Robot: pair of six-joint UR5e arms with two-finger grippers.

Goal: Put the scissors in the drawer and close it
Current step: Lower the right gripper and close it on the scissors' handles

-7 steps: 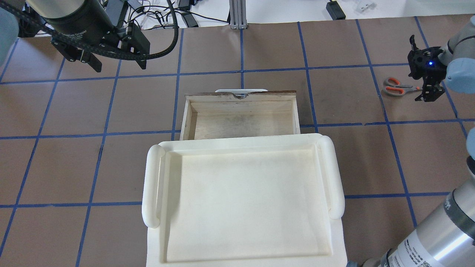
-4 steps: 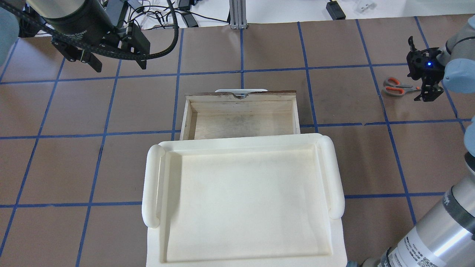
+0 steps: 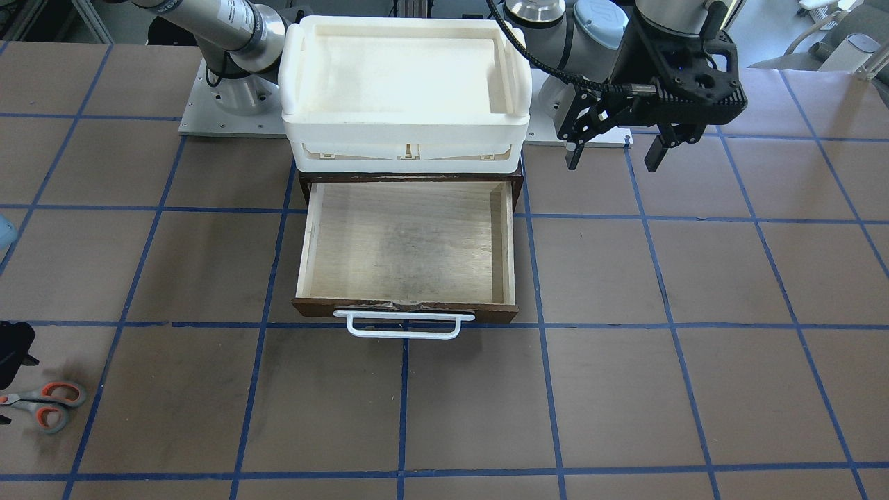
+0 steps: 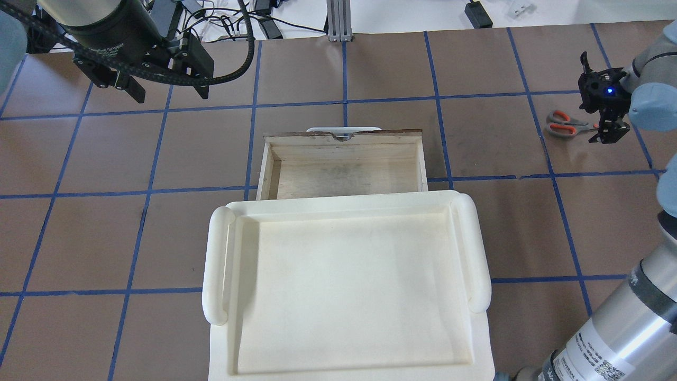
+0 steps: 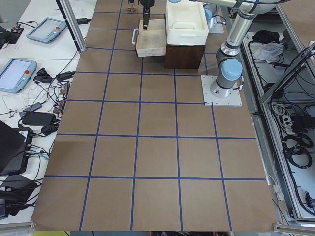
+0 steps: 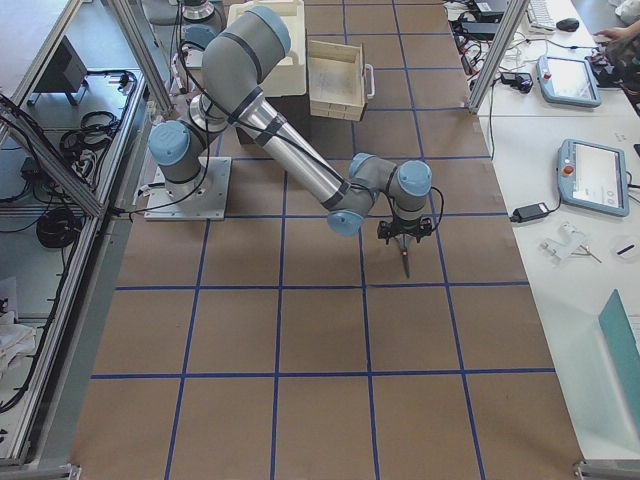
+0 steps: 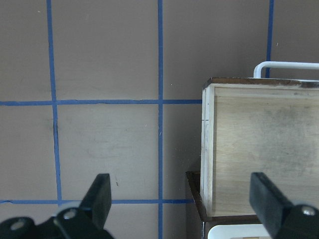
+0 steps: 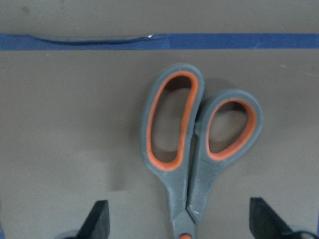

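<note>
Right claw (image 8: 180, 219): fingers spread, nothing held, poised directly over the scissors (image 8: 189, 189). The scissors lie flat on the table (image 4: 486, 238), far out on the robot's right and well apart from the drawer (image 4: 344, 174). Their long axis passes between the fingers, crosswise to the closing line, with the pivot midway and the loops ahead. Drawer open, empty. Left claw (image 3: 611, 149) is also spread, beside the drawer and far from the scissors. Judgement: the right arm takes the pick with a straight descent.

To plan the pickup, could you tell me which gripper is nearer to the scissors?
Right. The right gripper hovers open directly above the scissors; the left gripper hangs beyond the drawer, on the table's other side.
</note>
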